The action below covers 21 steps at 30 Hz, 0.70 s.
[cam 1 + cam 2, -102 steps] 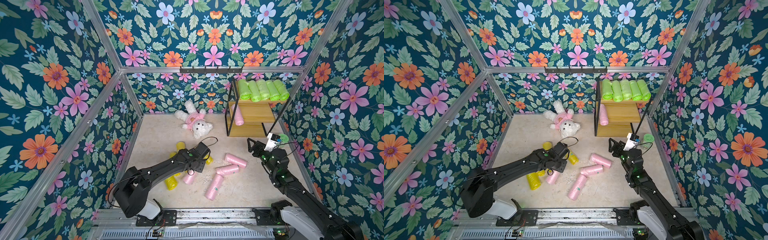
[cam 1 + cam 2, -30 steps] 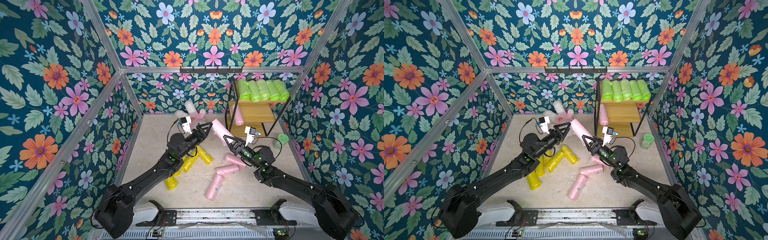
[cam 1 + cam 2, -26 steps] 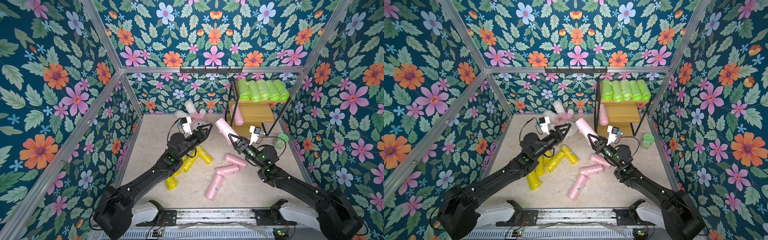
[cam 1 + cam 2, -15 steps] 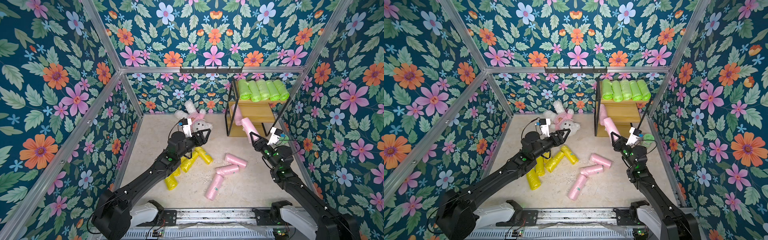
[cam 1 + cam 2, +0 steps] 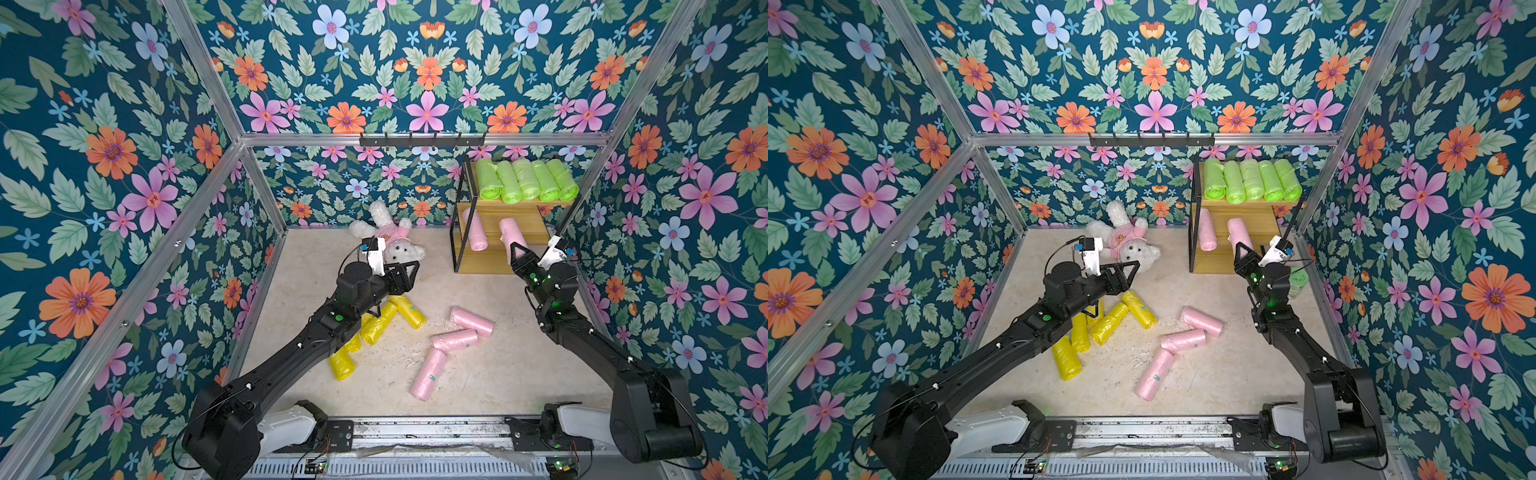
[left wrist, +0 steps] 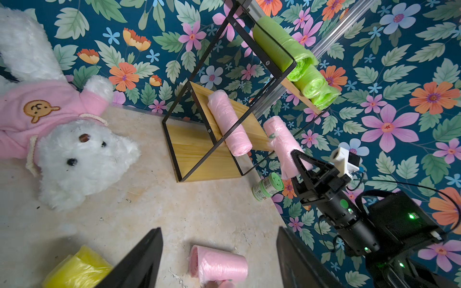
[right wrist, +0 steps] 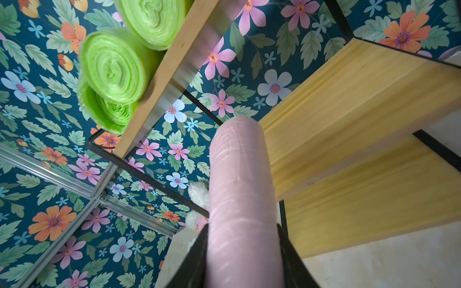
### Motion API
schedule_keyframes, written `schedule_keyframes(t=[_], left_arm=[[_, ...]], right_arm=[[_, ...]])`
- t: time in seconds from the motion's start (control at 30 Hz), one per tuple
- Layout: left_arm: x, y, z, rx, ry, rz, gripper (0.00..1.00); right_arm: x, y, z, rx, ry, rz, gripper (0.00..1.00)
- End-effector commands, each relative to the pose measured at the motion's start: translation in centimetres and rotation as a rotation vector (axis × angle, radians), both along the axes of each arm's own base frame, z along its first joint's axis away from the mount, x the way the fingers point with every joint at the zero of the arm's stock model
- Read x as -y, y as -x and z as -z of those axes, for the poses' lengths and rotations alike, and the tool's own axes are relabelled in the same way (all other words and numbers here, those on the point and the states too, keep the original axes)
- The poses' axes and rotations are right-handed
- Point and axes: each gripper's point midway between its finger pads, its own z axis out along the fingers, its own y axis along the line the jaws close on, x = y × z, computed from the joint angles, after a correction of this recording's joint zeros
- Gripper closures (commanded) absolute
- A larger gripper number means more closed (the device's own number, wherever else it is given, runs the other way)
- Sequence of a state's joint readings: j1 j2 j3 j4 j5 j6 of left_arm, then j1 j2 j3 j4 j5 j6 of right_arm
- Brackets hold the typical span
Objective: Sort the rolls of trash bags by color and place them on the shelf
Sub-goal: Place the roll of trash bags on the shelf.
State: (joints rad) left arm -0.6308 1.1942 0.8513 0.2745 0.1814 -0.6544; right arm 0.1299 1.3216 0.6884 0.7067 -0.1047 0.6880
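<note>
- Pink plastic fills the right pincer (image 7: 243,239): its jaws are clamped on the lower end of a pink roll (image 7: 240,179), whose free end points up at the middle board of the shelf (image 5: 492,218).
- Gripped so low, the soft roll could sag or slide in its thin film, and the tip may catch the board's edge or the black frame.
- Released too near that edge, it could roll off to the floor, toward the small green jar (image 6: 268,187).
- A sideways nudge could shift the shelved pink roll (image 5: 475,230) close by.
- The left pincer (image 5: 409,276) hangs wide open and empty above the yellow rolls (image 5: 376,328); dropping carelessly, it could snag the teddy bear (image 5: 395,245).
</note>
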Motion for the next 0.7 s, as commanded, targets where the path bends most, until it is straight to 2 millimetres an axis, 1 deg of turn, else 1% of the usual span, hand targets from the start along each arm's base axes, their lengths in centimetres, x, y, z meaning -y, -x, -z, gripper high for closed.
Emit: schedule_keyframes(t=[0.0, 0.17, 0.33, 0.53, 0.6, 0.63, 0.67], left_arm=[[0.0, 0.0, -0.1, 0.016, -0.003, 0.003, 0.23], [-0.2, 0.0, 0.1, 0.013, 0.002, -0.005, 0.23], [0.0, -0.1, 0.3, 0.008, 0.002, -0.003, 0.23], [-0.1, -0.1, 0.5, 0.002, 0.001, -0.005, 0.23], [-0.1, 0.0, 0.5, 0.003, 0.002, -0.005, 0.23], [-0.1, 0.0, 0.5, 0.003, 0.002, -0.004, 0.23], [-0.1, 0.0, 0.6, 0.002, 0.001, -0.004, 0.23]], right_arm=[[0.2, -1.6, -2.1, 0.072, -0.019, 0.025, 0.62], [0.2, -4.3, -1.1, 0.036, -0.036, 0.045, 0.63], [-0.6, -6.3, -0.2, 0.000, -0.053, 0.060, 0.63], [-1.7, -7.9, 1.5, -0.068, -0.048, 0.078, 0.62], [-2.1, -8.0, 1.4, -0.072, -0.047, 0.080, 0.61], [-2.4, -8.4, 2.4, -0.094, -0.040, 0.083, 0.61], [-2.6, -8.6, 2.8, -0.106, -0.034, 0.085, 0.61]])
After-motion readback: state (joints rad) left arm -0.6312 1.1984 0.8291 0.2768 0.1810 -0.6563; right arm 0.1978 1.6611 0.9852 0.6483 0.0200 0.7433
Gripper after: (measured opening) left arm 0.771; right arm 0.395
